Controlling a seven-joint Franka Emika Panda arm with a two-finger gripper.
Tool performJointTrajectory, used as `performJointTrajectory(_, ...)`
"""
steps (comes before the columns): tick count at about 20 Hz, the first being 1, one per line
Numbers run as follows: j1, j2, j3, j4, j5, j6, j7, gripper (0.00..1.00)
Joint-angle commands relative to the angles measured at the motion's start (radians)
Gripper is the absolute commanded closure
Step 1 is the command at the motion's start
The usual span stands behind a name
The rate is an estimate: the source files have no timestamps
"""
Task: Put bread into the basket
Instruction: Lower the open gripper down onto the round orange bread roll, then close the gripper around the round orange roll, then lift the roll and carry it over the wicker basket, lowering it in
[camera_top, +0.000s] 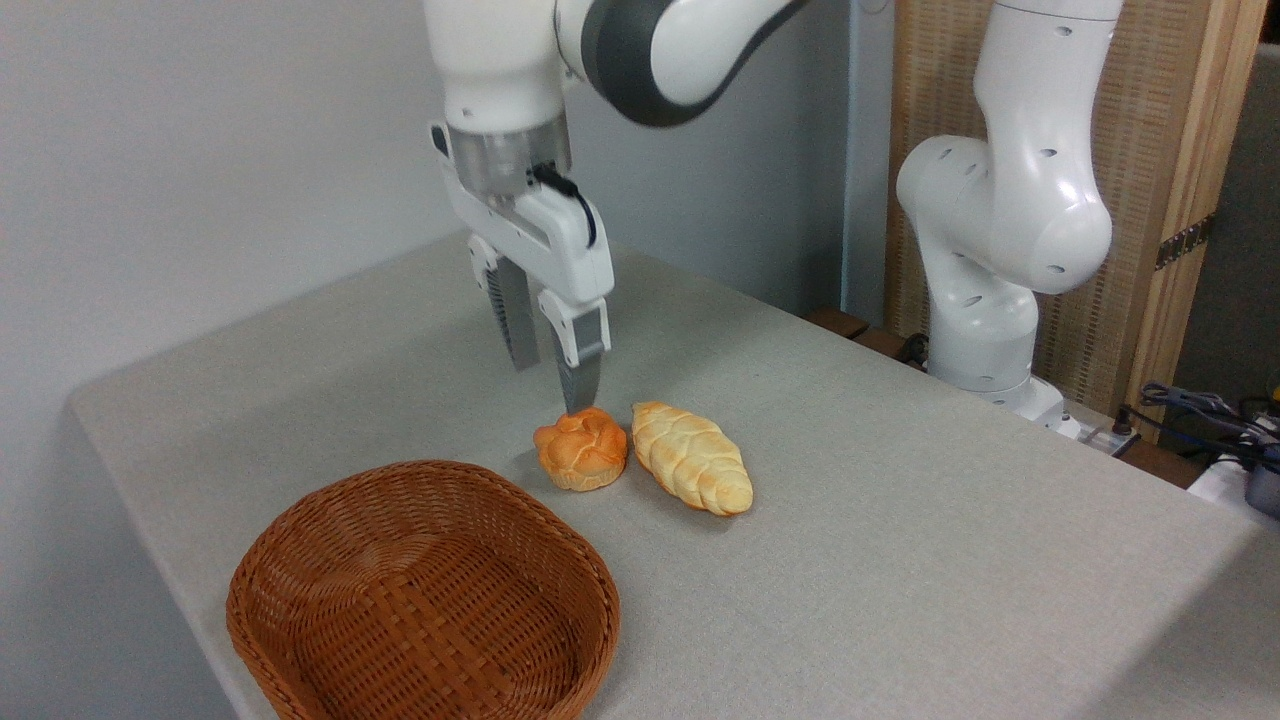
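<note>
**Gripper above bun, fingers apart, nothing held**

Nearest the front edge of the tabletop (900, 600): one wicker basket (300, 560), reddish-brown, shallow, nothing in it. It sits toward the front-left corner, partly cut off by the bottom of the frame.

Behind the basket, toward the middle of the tabletop: one small round orange bun (581, 452) with a knotted top. It lies on the cloth just beyond the basket's far-right rim, not touching it. Just right of the bun, close or touching (cannot tell which): one longer, paler braided loaf (692, 458), lying at a slant.

Above the bun: one gripper (549, 383), pointing down, fingers parted with a visible gap, empty. The nearer fingertip (579, 392) appears to end right at the bun's top rear edge; contact cannot be confirmed. The other finger stands left and behind.

Far right edge: arm base, then cables (1200, 410).

Count: 1 basket, 1 bun, 1 loaf, 1 gripper.
</note>
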Motion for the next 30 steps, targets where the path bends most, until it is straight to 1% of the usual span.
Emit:
performJointTrajectory(1, -0.008, 0.013, -0.030, -0.036, 0.010, 0.022, 0.013, 0.00)
performJointTrajectory(4, -0.008, 0.049, -0.038, -0.045, 0.011, 0.031, 0.013, 0.00)
performJointTrajectory(7, -0.008, 0.066, -0.054, -0.082, 0.011, 0.113, 0.011, 0.01)
performJointTrajectory(8, -0.008, 0.071, -0.059, -0.091, 0.014, 0.138, 0.013, 0.08)
performJointTrajectory(9, -0.008, 0.076, -0.061, -0.093, 0.039, 0.143, 0.013, 0.18)
performJointTrajectory(10, -0.008, 0.077, -0.062, -0.093, 0.074, 0.143, 0.013, 0.23)
performJointTrajectory(11, -0.008, 0.085, -0.064, -0.093, 0.097, 0.144, 0.013, 0.36)
performJointTrajectory(13, -0.008, 0.091, -0.068, -0.093, 0.102, 0.147, 0.014, 0.59)
performJointTrajectory(14, -0.008, 0.092, -0.068, -0.093, 0.102, 0.147, 0.014, 0.69)
performJointTrajectory(16, -0.008, 0.092, -0.070, -0.091, 0.102, 0.147, 0.014, 0.78)
performJointTrajectory(18, -0.008, 0.092, -0.068, -0.090, 0.102, 0.147, 0.016, 0.83)
performJointTrajectory(19, -0.008, 0.092, -0.068, -0.090, 0.103, 0.147, 0.016, 0.85)
performJointTrajectory(23, -0.008, 0.091, -0.068, -0.084, 0.103, 0.146, 0.016, 0.85)
performJointTrajectory(24, -0.005, 0.089, -0.067, -0.073, 0.102, 0.140, 0.017, 0.88)
performJointTrajectory(25, 0.000, 0.085, -0.062, -0.050, 0.100, 0.128, 0.013, 0.92)
performJointTrajectory(26, 0.003, 0.083, -0.055, -0.020, 0.091, 0.088, 0.013, 0.94)
performJointTrajectory(28, 0.004, 0.089, -0.021, 0.063, 0.085, -0.003, 0.014, 0.94)
performJointTrajectory(30, 0.004, 0.091, 0.020, 0.135, 0.042, -0.035, 0.014, 0.94)
